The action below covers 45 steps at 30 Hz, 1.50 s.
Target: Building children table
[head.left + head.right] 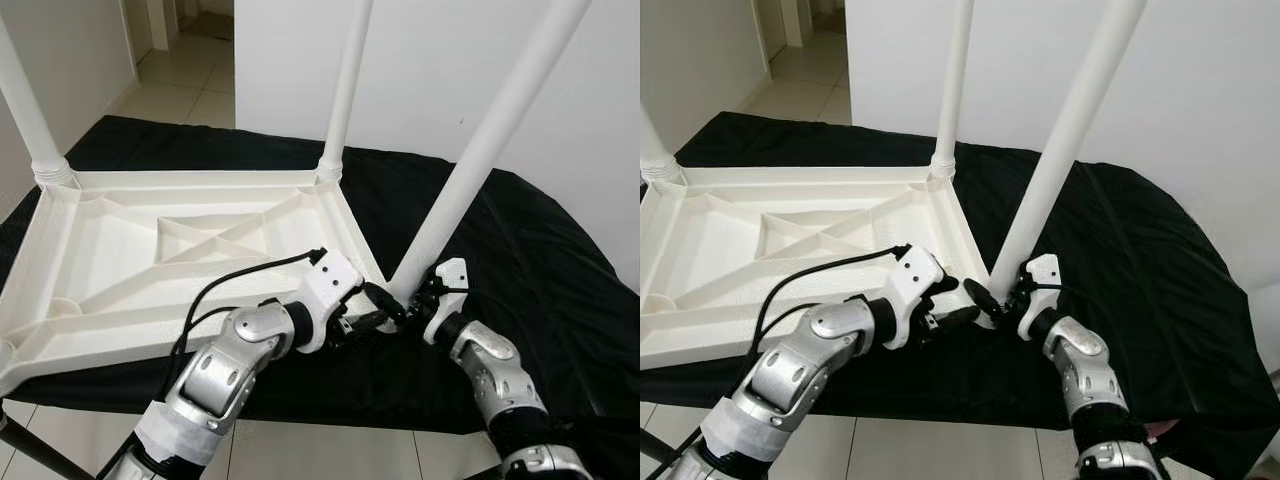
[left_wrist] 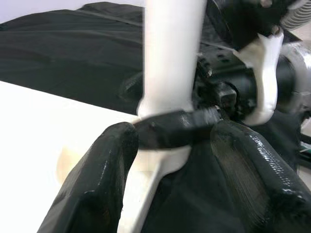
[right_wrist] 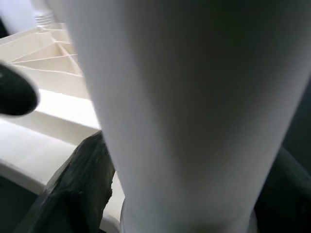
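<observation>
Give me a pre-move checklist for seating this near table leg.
1. Right gripper around the leaning leg near its base: ok.
2. Left gripper at the same corner of the tabletop, fingers apart: ok.
3. Leg upright in its socket: not ok, it tilts.
4. Far leg standing in its corner: ok.
5. Leg thread engaged: cannot tell.
6. Black cloth flat under the work: ok.

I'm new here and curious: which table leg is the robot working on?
Find the white tabletop lying upside down on the black cloth. At its near corner stands a white leg gripped by the right gripper; unlike the others, it leans.
</observation>
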Available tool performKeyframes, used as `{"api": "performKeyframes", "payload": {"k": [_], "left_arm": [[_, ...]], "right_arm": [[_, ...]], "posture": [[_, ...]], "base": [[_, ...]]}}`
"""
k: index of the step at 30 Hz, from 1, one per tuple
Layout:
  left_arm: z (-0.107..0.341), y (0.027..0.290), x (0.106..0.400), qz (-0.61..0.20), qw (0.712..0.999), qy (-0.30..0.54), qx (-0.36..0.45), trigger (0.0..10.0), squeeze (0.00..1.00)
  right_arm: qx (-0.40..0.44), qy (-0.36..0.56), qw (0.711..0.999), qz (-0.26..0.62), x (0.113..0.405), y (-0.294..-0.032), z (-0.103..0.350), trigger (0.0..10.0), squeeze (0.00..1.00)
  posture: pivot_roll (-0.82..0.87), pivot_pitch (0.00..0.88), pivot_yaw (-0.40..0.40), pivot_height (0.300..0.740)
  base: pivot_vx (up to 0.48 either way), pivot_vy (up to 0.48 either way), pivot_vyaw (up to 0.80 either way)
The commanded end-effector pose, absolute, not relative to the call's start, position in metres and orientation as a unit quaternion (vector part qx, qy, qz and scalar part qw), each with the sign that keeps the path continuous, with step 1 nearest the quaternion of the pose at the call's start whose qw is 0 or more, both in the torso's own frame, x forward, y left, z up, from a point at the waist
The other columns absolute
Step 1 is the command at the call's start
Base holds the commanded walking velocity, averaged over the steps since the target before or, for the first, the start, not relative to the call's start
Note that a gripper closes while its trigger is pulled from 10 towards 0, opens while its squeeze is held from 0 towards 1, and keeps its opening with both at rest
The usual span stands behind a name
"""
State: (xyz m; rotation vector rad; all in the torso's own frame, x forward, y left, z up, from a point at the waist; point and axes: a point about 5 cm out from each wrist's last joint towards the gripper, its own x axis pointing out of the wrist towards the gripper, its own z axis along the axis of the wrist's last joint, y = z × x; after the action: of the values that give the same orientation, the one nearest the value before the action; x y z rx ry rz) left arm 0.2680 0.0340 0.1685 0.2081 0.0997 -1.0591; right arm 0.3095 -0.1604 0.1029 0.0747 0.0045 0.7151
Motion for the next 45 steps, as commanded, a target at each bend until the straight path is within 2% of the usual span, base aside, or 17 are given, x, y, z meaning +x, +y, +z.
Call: {"api": "performKeyframes", "payload": {"k": [1,5,11,15,20,25,31,32,33,34,37,38,39,40,45], "left_arm": [[0.169,0.035,0.265,-0.503,0.858,0.049,0.092,10.0,0.00],[0.163,0.049,0.262,-0.504,0.856,0.061,0.095,10.0,0.00],[0.162,0.063,0.256,-0.502,0.857,0.067,0.094,10.0,0.00],[0.157,0.074,0.259,-0.472,0.872,0.079,0.106,10.0,0.00],[0.157,0.078,0.260,-0.469,0.874,0.078,0.102,10.0,0.00],[0.156,0.072,0.258,-0.488,0.864,0.077,0.096,10.0,0.00],[0.154,0.068,0.255,-0.492,0.862,0.079,0.095,10.0,0.00],[0.155,0.067,0.255,-0.491,0.863,0.078,0.088,10.0,0.00],[0.155,0.066,0.255,-0.489,0.865,0.078,0.084,10.0,0.00],[0.154,0.066,0.254,-0.490,0.864,0.077,0.083,10.0,0.00],[0.153,0.065,0.254,-0.491,0.863,0.077,0.084,10.0,0.00],[0.153,0.065,0.253,-0.492,0.863,0.078,0.085,10.0,0.00],[0.153,0.065,0.253,-0.492,0.863,0.078,0.085,10.0,0.00],[0.152,0.064,0.253,-0.493,0.862,0.078,0.086,10.0,0.00],[0.152,0.062,0.255,-0.491,0.863,0.078,0.088,10.0,0.00]], "right_arm": [[0.043,0.010,0.926,0.375,0.302,-0.149,0.097,10.0,0.00],[0.051,0.002,0.924,0.378,0.290,-0.140,0.093,10.0,0.00],[0.058,0.003,0.928,0.368,0.274,-0.142,0.089,10.0,0.00],[0.046,-0.003,0.937,0.347,0.269,-0.148,0.090,10.0,0.00],[0.033,-0.025,0.947,0.319,0.279,-0.151,0.098,10.0,0.00],[0.014,-0.046,0.944,0.325,0.295,-0.147,0.111,10.0,0.00],[-0.008,-0.047,0.939,0.341,0.300,-0.145,0.115,10.0,0.00],[-0.014,-0.046,0.937,0.347,0.301,-0.145,0.115,9.5,0.00],[-0.016,-0.046,0.937,0.347,0.302,-0.145,0.115,9.5,0.00],[-0.024,-0.045,0.936,0.349,0.302,-0.145,0.114,6.4,0.00],[-0.029,-0.044,0.935,0.350,0.302,-0.145,0.114,6.4,0.00],[-0.030,-0.044,0.935,0.351,0.303,-0.145,0.113,4.4,0.00],[-0.030,-0.044,0.935,0.351,0.303,-0.145,0.113,4.4,0.00],[-0.030,-0.042,0.934,0.353,0.303,-0.145,0.113,0.0,0.00],[-0.020,-0.030,0.937,0.346,0.304,-0.149,0.108,0.0,0.00]], "posture": [[0.02,0.000,-0.127,0.740],[0.02,0.000,-0.129,0.740],[0.02,0.000,-0.138,0.740],[0.02,0.000,-0.137,0.740],[0.01,0.000,-0.129,0.740],[0.02,0.000,-0.124,0.740],[0.02,0.000,-0.124,0.740],[0.02,0.000,-0.124,0.740],[0.02,0.000,-0.124,0.740],[0.03,0.000,-0.128,0.740],[0.03,0.000,-0.128,0.740],[0.03,0.000,-0.132,0.740],[0.03,0.000,-0.132,0.740],[0.04,0.000,-0.134,0.740],[0.04,0.000,-0.137,0.740]], "base": [[0.000,0.000,0.00],[0.000,0.000,0.00],[0.000,0.000,0.00],[0.000,0.000,0.00],[0.000,0.000,0.00],[0.000,0.000,0.00],[0.000,0.000,0.00],[0.000,0.000,0.00],[0.000,0.000,0.00],[0.000,0.000,0.00],[0.000,0.000,0.00],[0.000,0.000,0.00],[0.000,0.000,0.00],[0.000,0.000,0.00],[0.000,0.000,0.00]]}}
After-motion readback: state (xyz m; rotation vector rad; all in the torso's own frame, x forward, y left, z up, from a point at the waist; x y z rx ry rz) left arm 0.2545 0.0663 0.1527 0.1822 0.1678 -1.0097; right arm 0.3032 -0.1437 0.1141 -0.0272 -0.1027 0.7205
